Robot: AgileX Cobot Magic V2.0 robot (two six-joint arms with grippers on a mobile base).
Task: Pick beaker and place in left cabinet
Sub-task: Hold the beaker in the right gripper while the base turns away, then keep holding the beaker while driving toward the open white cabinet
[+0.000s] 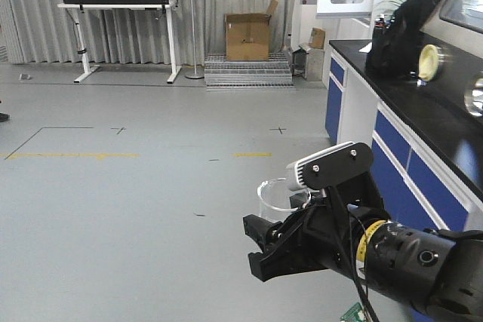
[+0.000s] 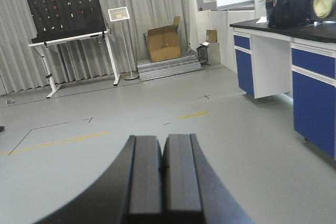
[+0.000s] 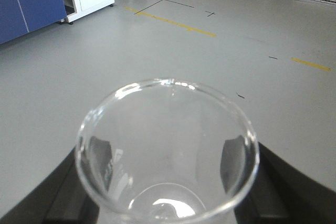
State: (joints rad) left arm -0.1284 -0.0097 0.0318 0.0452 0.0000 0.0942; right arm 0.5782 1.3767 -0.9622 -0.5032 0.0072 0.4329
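1. The clear glass cylindrical beaker with the rolled rim sits upright between the black fingers of the right gripper, one dark finger on each side of its lower wall. It hangs in the air above the pale grey floor, touching nothing else
2. The left gripper has its two black fingers pressed flat together and carries nothing
3. The step in hand looks like the carry: the beaker is lifted, but the left cabinet is still some way off, so it has to be reached before any placing
4. To do this well, I would keep the mouth level and the travel slow and smooth; glass is slick and brittle, so the squeeze should be firm enough not to slip but no harder
5. The grip seems low on the wall, so a sudden swing could tip the beaker over the fingers
6. The beaker is colourless and fully see-through, its wide mouth wider than its base, with bright glints along the rim and bottom. It appears empty; neither graduation marks nor a spout can be made out clearly
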